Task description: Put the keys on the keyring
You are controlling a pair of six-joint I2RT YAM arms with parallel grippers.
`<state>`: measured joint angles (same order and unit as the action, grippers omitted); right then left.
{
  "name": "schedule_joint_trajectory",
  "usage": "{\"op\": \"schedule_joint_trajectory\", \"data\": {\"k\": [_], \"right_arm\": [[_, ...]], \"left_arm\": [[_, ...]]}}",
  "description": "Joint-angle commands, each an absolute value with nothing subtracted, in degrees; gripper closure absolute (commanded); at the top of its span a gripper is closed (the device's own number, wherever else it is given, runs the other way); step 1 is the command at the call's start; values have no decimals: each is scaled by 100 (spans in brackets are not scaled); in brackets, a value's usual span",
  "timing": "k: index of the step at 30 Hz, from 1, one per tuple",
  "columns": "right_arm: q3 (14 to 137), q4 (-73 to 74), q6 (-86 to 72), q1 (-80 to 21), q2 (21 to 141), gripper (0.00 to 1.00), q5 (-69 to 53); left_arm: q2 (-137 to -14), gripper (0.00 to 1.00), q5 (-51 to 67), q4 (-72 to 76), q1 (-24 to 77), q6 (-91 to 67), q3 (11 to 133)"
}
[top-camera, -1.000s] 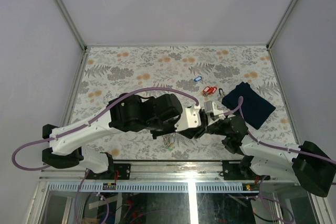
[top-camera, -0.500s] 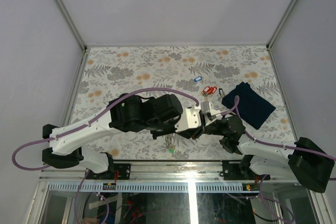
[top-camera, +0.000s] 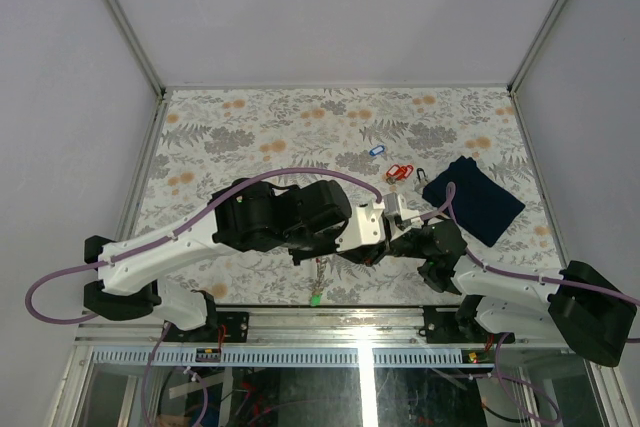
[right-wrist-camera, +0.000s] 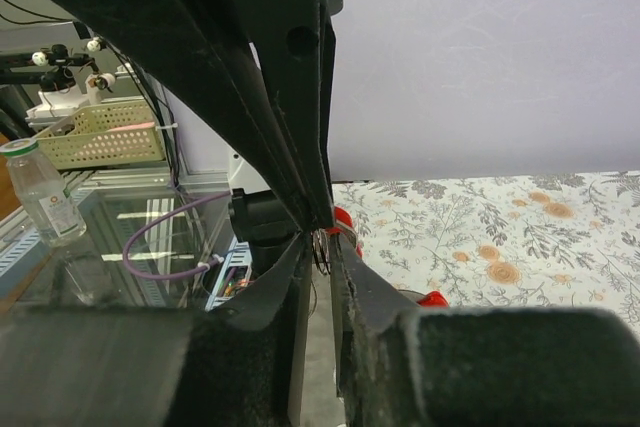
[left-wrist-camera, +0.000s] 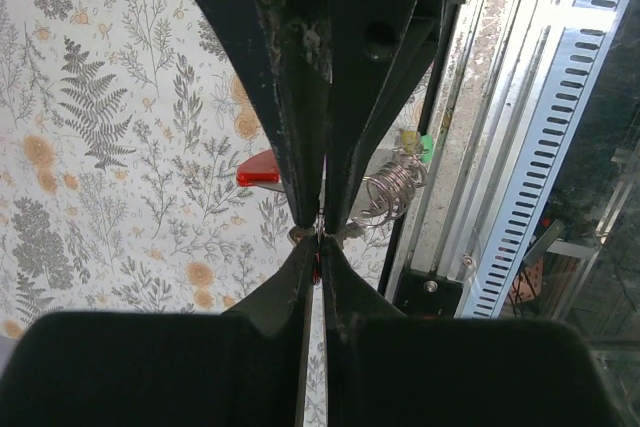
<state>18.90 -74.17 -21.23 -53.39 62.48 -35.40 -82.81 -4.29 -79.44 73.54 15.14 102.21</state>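
Our left claw and right claw both pinch shut on the keyring; the green key dangles below.

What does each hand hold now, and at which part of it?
Both seem to pinch the keyring: the left hand and the right hand meet tip to tip on its thin wire end. Its coil and the green-tagged key hang beside them.

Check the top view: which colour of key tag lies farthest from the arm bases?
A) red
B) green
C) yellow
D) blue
D: the blue-tagged key lies beyond the red-tagged keys, and the green tag hangs far nearer, by the near edge; no yellow tag shows.
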Motion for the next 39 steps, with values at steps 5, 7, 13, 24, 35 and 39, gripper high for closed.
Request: {"op": "schedule_joint_trajectory", "data": {"k": [5, 7, 13, 24, 35, 39], "right_arm": [[2188, -7927, -2152, -5401, 6319, 96, -3422], [2178, -7951, -2162, -5398, 6285, 99, -3381], [2097, -7844, -2069, -5388, 5952, 100, -3045], [2752, -5407, -883, -5388, 4813, 100, -3134], [3231, -4945, -759, -5388, 4553, 100, -2978], [3257, -5106, -859, -5388, 4568, 100, -2942]], "left_arm": [[-8303, 100, -340, -7954, 7414, 1636, 10411], [-8284, 100, -339, -7950, 7412, 1638, 10410], [-8153, 82, -367, -7885, 7417, 1577, 10573], [-6783, 66, -451, -5956, 7411, 1556, 9561], [-5029, 63, -923, -2656, 7416, 1289, 7290], [-4987, 62, -694, -2472, 7416, 1190, 7074]]}}
